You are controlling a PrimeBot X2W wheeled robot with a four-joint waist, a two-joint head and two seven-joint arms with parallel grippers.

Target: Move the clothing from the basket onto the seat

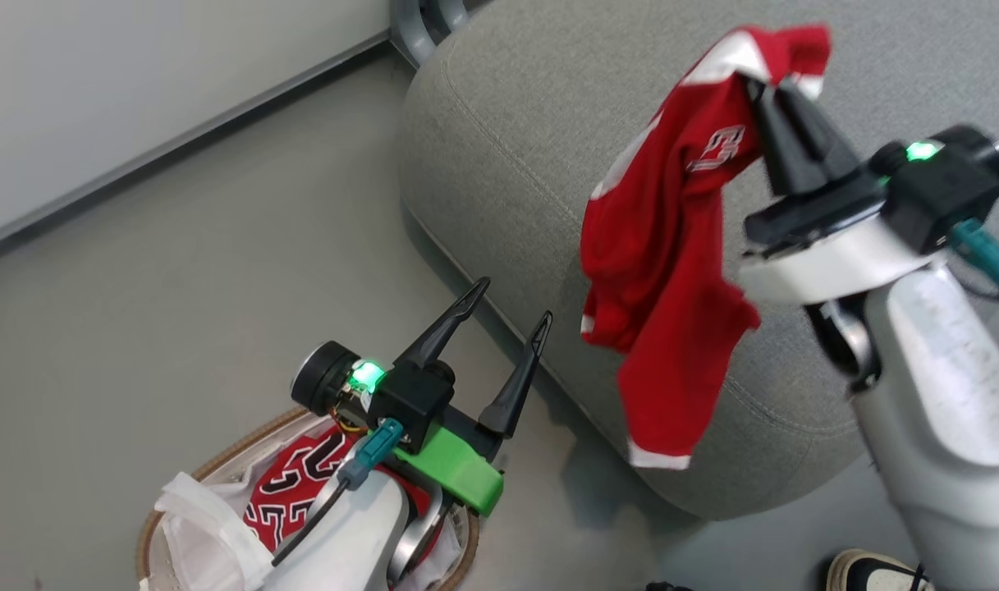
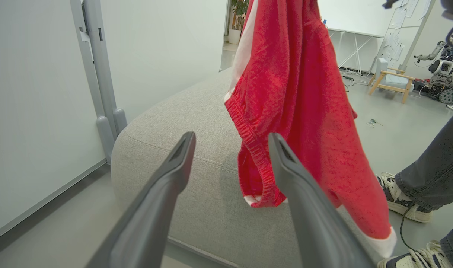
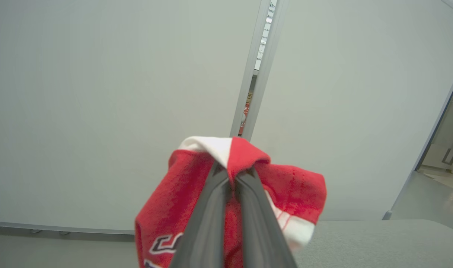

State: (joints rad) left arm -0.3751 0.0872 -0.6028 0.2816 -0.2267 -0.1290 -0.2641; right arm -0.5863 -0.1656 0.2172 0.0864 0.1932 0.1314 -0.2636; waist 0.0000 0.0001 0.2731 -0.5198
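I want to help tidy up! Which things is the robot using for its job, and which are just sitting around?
For the job:
- red shorts, pinched in the right gripper
- red jersey in the basket
- grey seat
- left gripper, open

Just sitting around:
- white cloth lining
- person's sneaker
- wooden chair
- other robot
- potted plant

We see the seat (image 1: pixel 507 123) in matt coarse-woven cloth, the clothing (image 1: pixel 671 271) in soft textured fabric, and the fingers (image 2: pixel 163 193) of our left gripper (image 2: pixel 232 134) in smooth matt plastic.
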